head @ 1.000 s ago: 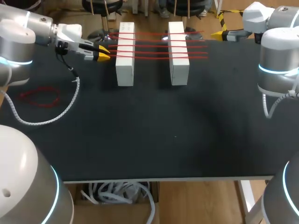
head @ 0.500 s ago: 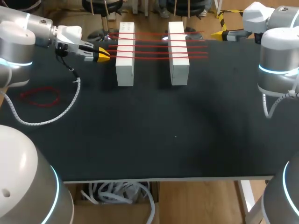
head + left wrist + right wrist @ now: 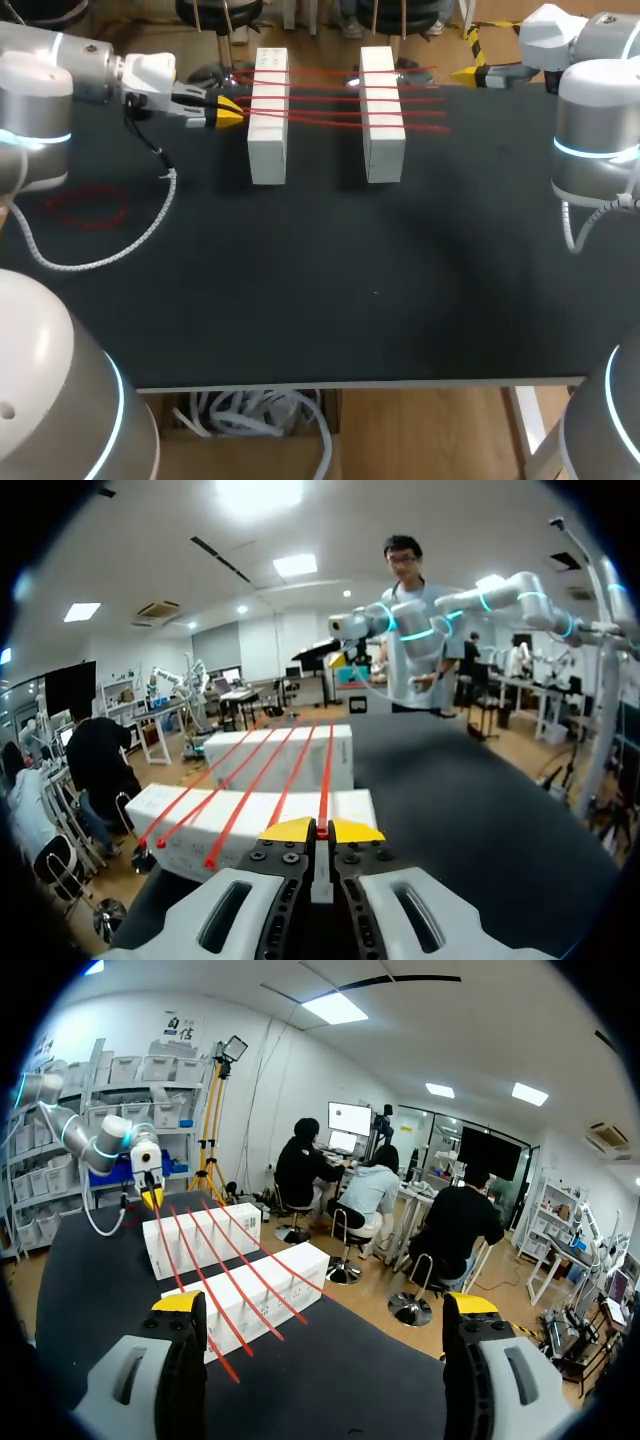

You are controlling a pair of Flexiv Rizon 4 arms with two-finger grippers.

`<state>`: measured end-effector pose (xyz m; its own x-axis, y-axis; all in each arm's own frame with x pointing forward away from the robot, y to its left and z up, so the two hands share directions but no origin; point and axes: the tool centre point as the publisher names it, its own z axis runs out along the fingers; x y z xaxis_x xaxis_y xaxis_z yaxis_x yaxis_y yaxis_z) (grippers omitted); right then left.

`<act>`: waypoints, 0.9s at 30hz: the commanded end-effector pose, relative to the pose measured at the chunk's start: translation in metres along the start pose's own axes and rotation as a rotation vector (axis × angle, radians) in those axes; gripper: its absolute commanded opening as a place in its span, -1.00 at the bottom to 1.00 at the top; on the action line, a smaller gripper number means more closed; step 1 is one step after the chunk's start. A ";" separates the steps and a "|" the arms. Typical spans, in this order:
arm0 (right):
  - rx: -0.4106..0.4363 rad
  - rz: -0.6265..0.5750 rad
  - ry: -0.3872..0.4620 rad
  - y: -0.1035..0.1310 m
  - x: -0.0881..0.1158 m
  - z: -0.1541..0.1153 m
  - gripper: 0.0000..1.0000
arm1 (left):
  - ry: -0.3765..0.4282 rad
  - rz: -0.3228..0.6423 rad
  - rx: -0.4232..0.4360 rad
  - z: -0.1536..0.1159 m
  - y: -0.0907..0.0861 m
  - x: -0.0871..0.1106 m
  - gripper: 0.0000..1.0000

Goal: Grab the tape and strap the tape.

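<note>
Red loop (image 3: pixel 85 208): lay loose on the table (image 3: pixel 330 300), left. Left gripper (image 3: pixel 228 110): fingers pinched together on the end of a red tape (image 3: pixel 325 116), which crossed two white blocks (image 3: pixel 268 115) beside other tapes (image 3: pixel 325 98). Right gripper (image 3: pixel 325 1305): fingers wide apart, holding nothing.

You had nothing legible to read on the table. No text, number or sign showed on the red tape (image 3: pixel 325 98). One block's top carried a few faint marks, too small for you to make out.
</note>
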<state>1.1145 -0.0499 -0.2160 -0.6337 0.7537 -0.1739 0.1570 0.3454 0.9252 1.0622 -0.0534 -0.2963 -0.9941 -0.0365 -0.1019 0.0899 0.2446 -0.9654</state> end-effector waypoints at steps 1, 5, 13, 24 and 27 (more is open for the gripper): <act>0.001 0.000 0.000 0.000 0.000 0.000 1.00 | -0.024 0.004 0.082 0.004 -0.007 0.014 -1.00; 0.001 0.000 0.000 0.000 0.000 0.000 1.00 | -0.046 0.008 0.162 0.011 -0.022 0.026 -1.00; 0.001 0.000 0.000 0.000 0.000 0.000 1.00 | -0.005 -0.040 0.229 0.019 -0.059 0.037 -1.00; 0.001 0.000 0.000 0.000 0.000 0.000 1.00 | 0.046 -0.076 0.191 0.028 -0.091 0.040 -1.00; 0.001 0.000 0.000 0.000 0.000 0.000 1.00 | 0.046 -0.076 0.191 0.028 -0.091 0.040 -1.00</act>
<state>1.1145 -0.0500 -0.2160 -0.6336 0.7538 -0.1739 0.1570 0.3454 0.9252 1.0162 -0.1042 -0.2196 -0.9998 -0.0021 -0.0203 0.0202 0.0529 -0.9984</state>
